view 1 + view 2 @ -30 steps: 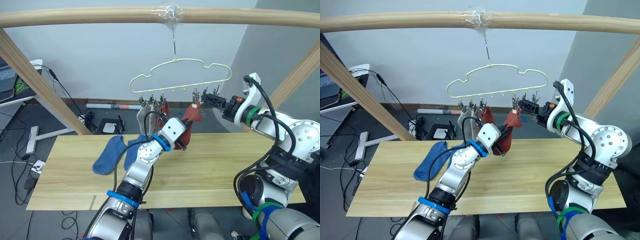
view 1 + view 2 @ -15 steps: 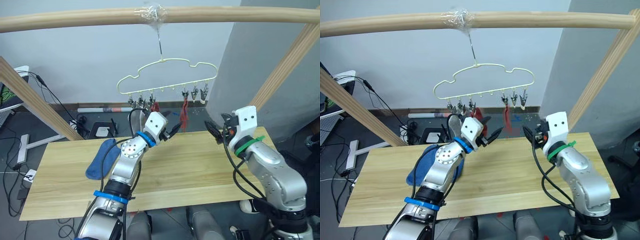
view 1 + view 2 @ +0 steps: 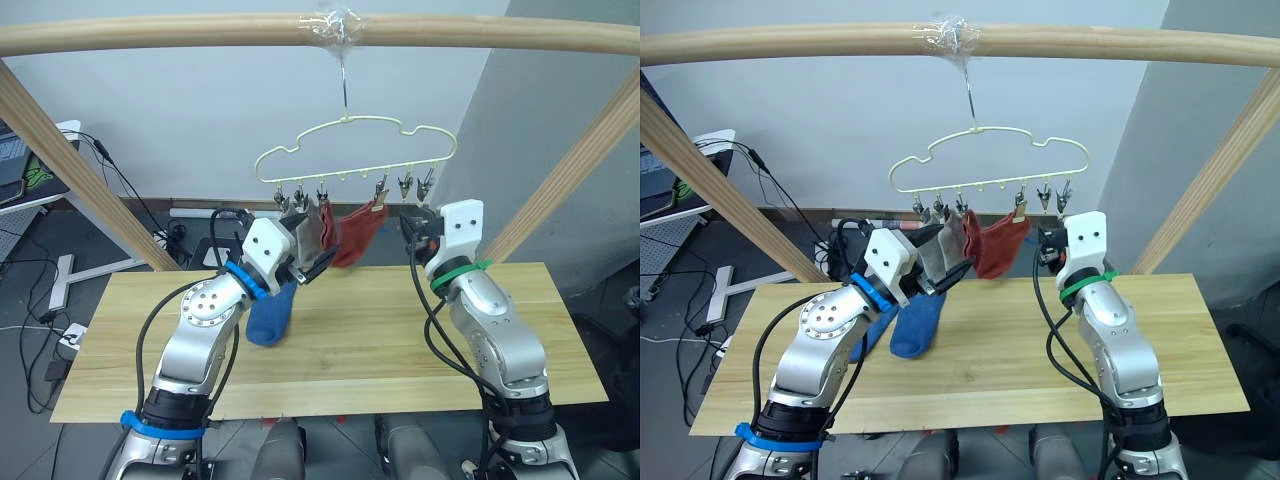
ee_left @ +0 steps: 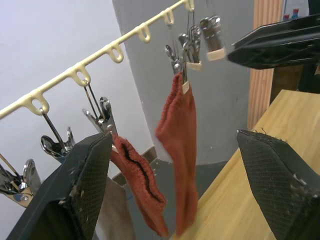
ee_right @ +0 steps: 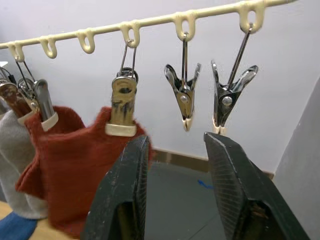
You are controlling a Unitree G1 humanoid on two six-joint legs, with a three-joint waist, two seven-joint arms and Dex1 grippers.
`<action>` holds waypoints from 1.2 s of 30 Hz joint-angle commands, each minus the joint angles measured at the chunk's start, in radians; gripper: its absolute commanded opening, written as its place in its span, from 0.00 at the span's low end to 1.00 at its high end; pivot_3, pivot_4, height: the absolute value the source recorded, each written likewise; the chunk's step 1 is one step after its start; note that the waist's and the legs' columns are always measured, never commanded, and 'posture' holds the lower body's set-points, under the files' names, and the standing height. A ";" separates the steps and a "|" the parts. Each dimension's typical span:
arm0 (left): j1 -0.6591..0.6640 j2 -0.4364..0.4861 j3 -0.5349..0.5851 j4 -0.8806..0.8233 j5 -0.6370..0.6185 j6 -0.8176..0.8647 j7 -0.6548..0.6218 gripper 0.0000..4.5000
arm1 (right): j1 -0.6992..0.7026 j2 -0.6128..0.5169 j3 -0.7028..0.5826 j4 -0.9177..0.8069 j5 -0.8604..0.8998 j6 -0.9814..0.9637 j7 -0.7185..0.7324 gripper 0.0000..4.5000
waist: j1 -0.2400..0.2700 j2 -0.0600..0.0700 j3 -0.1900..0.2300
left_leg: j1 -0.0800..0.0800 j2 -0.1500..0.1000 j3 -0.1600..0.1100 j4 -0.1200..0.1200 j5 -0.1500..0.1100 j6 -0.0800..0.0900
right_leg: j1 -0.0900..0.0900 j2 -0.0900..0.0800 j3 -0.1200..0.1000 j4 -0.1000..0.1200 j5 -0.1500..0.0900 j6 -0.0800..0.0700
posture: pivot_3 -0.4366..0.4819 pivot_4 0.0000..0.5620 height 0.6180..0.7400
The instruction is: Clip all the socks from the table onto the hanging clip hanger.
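Your left gripper (image 4: 175,195) was spread wide and empty below the clip hanger (image 3: 350,145), near the clipped grey socks (image 3: 310,232) and brick-red socks (image 3: 352,232). Your right gripper (image 5: 175,195) was parted, empty, under two free clips (image 5: 184,97). A blue sock (image 3: 270,315) lay on the table (image 3: 380,340).

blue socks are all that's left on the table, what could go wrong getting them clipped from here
The two free clips hang at the far right end of the clip hanger, just above the right gripper; a bump there could set the hanger swinging. The blue socks lie on the table under the left gripper, which is open beside the hung red socks and could brush them when it moves. Hung socks may also hide the blue ones.
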 commanded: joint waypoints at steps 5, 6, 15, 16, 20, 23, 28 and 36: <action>-0.016 0.008 0.020 -0.075 -0.024 0.018 0.008 0.91 | -0.102 0.032 -0.015 0.120 -0.045 -0.080 -0.024 0.38 | 0.005 0.000 0.000 | 0.000 0.000 0.000 0.000 0.000 0.000 | 0.000 0.000 0.000 0.001 0.001 -0.001 | 0.57 0.30 1.00; -0.018 0.009 0.021 -0.080 -0.025 0.023 0.010 0.91 | -0.118 0.034 -0.019 0.143 -0.049 -0.088 -0.026 0.38 | 0.006 0.000 0.000 | 0.000 0.000 0.000 0.000 0.000 0.000 | 0.000 0.000 0.000 0.001 0.001 -0.002 | 0.57 0.30 1.00; -0.017 0.009 0.026 -0.107 -0.029 0.040 0.013 0.91 | -0.191 0.043 -0.031 0.265 -0.069 -0.142 -0.030 0.38 | 0.018 0.000 0.000 | 0.000 0.000 0.000 0.000 0.000 0.000 | 0.000 0.000 0.000 0.001 0.004 -0.006 | 0.59 0.29 1.00; -0.017 0.011 0.028 -0.108 -0.030 0.039 0.011 0.91 | -0.199 0.043 -0.033 0.280 -0.075 -0.146 -0.036 0.38 | 0.018 0.000 0.000 | 0.000 0.000 0.000 0.000 0.000 0.000 | 0.000 0.000 0.000 0.001 0.004 -0.006 | 0.59 0.29 1.00; -0.027 0.016 0.037 -0.117 -0.040 0.047 0.006 0.91 | -0.235 0.041 -0.038 0.320 -0.096 -0.167 -0.052 0.38 | 0.018 0.000 0.000 | 0.001 0.000 0.000 0.001 0.000 0.000 | 0.000 0.000 0.000 0.002 0.004 -0.006 | 0.59 0.29 1.00; -0.032 0.017 0.037 -0.113 -0.040 0.046 0.005 0.91 | -0.250 0.043 -0.034 0.329 -0.101 -0.176 -0.048 0.38 | 0.018 0.000 0.000 | 0.001 0.000 0.000 0.003 0.000 0.000 | 0.000 0.000 0.000 0.005 0.004 -0.006 | 0.59 0.29 1.00; -0.053 0.013 0.038 -0.115 -0.054 0.052 -0.002 0.91 | -0.263 0.056 -0.032 0.325 -0.105 -0.173 -0.045 0.38 | 0.018 0.000 0.000 | 0.001 0.000 0.000 0.008 0.000 0.000 | 0.000 0.000 0.000 0.011 0.003 -0.007 | 0.59 0.30 1.00; -0.116 0.020 0.043 -0.111 -0.122 0.110 -0.033 0.91 | -0.284 0.088 -0.030 0.334 -0.093 -0.162 -0.023 0.38 | 0.016 0.000 0.000 | 0.005 0.000 0.000 0.013 0.000 0.001 | 0.002 0.001 0.001 0.016 0.001 -0.003 | 0.59 0.31 1.00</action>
